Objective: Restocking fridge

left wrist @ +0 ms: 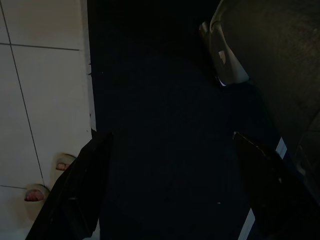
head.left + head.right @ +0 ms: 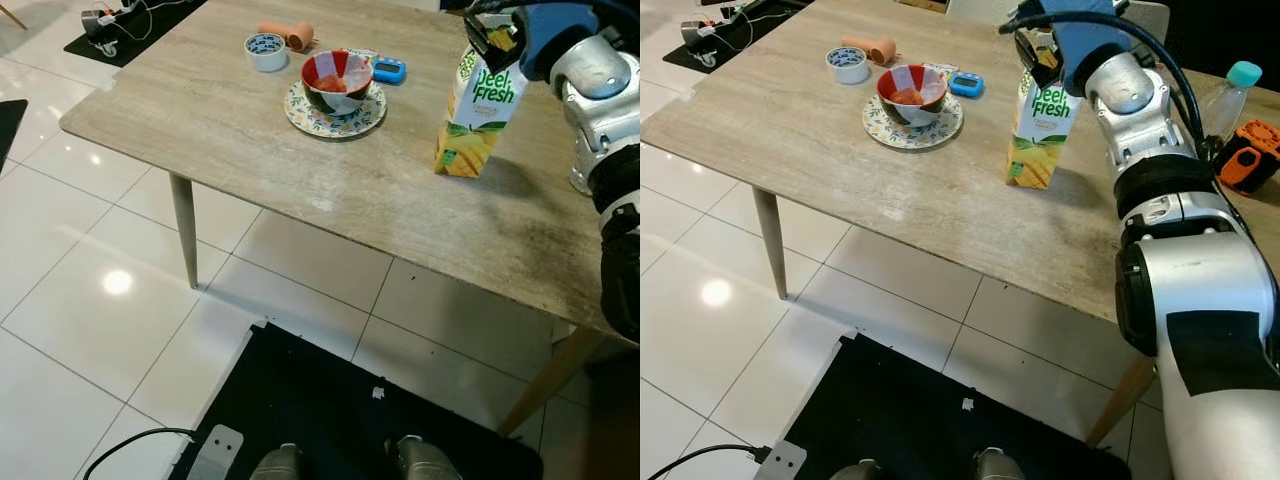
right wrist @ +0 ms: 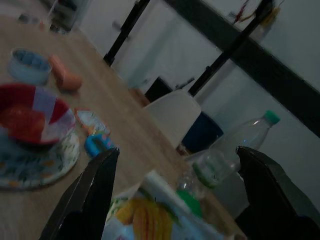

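A yellow and white Deel Fresh juice carton (image 2: 478, 115) stands upright on the wooden table (image 2: 250, 170), near its right side. My right gripper (image 2: 490, 35) hangs at the carton's folded top. In the right wrist view the two black fingers (image 3: 95, 195) stand wide apart, with the carton top (image 3: 150, 210) low between them and no contact visible, so the right gripper is open. My left gripper (image 1: 170, 140) hangs idle and open above a black mat (image 1: 165, 100) on the floor.
A red bowl (image 2: 337, 80) on a patterned plate (image 2: 300, 112), a tape roll (image 2: 265, 50), an orange object (image 2: 287, 35) and a blue timer (image 2: 389, 69) lie left of the carton. A clear bottle (image 2: 1230, 95) and an orange-black tool (image 2: 1252, 152) stand to its right. White tiles surround the table.
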